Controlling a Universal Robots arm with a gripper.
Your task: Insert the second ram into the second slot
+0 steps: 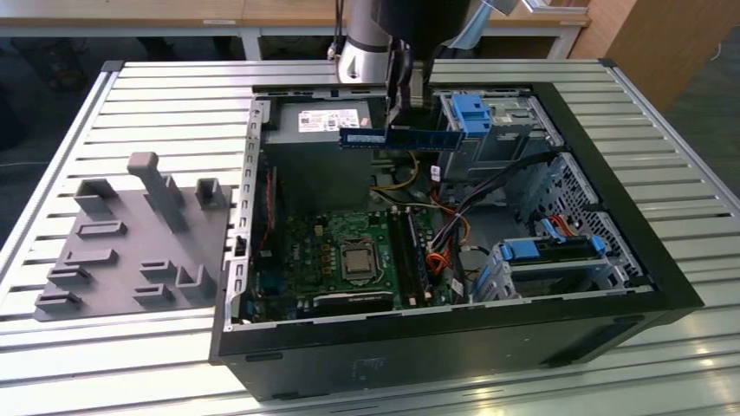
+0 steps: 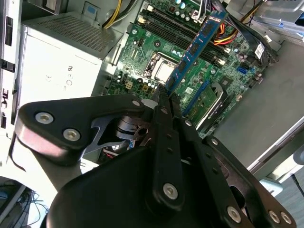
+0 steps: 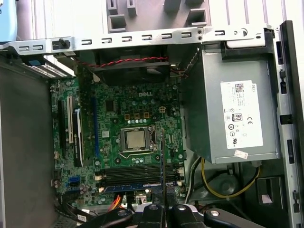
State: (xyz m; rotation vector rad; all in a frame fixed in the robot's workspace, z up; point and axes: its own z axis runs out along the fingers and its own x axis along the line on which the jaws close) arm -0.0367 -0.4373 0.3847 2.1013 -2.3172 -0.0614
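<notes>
Overhead, my jaws gripped the second ram [image 1: 399,136] at upper centre of the exterior view, above the open computer case [image 1: 439,347].

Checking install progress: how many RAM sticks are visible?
2. One RAM stick is clamped in the pincer above the open case; another stick sits seated on the motherboard. Cables could hide more.

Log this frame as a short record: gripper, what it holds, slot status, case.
gripper: shut on the memory stick
stick position: in the air above the open computer case, not in any slot
memory slots: black ones empty; another blue stick looks seated beside them
case: lying on its side on a slatted table, board facing up
</notes>
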